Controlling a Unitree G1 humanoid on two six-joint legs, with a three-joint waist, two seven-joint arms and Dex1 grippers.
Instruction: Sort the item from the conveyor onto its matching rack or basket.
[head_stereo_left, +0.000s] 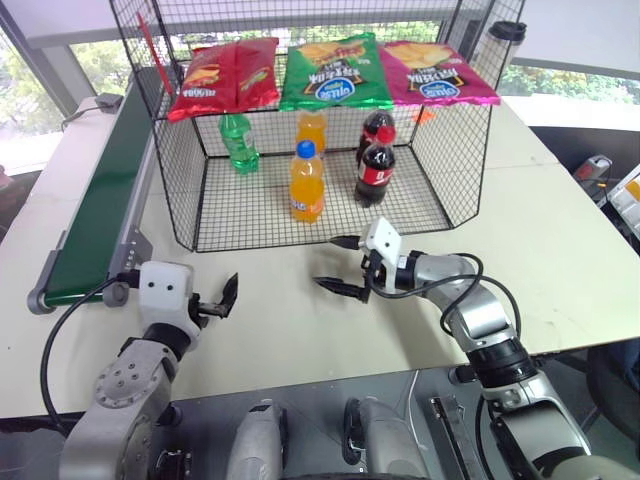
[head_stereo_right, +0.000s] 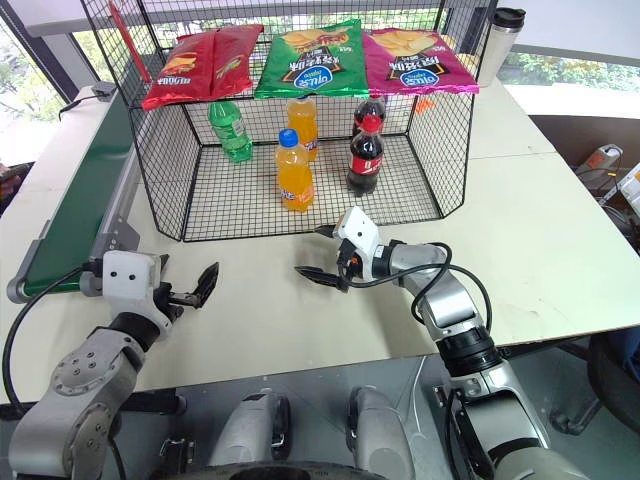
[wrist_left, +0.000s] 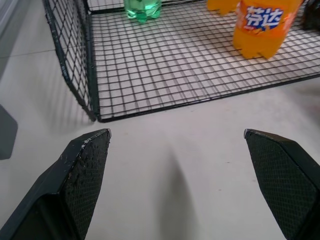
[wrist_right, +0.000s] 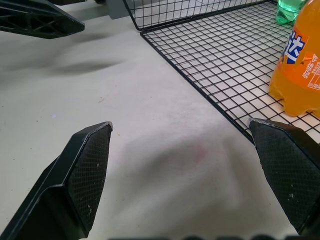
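Conveyor: dark green belt between grey rails along the worktop's left edge; nothing on the visible stretch.
Left claw: black textured fingers spread wide, empty, just off the belt's roller end.
Green bottle: clear-green plastic, upright, long axis vertical, already in the basket's back-left corner; cap hidden behind the red snack bag. It lies ahead of the left claw, the nearer one.
Basket: black wire mesh, flat gridded floor.
Right claw: parted, empty, at the basket's front rim.

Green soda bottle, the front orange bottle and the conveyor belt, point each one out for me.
green soda bottle (head_stereo_left: 238, 143), left eye view, on its label.
front orange bottle (head_stereo_left: 307, 186), left eye view, mid body.
conveyor belt (head_stereo_left: 100, 200), left eye view, bare green surface.
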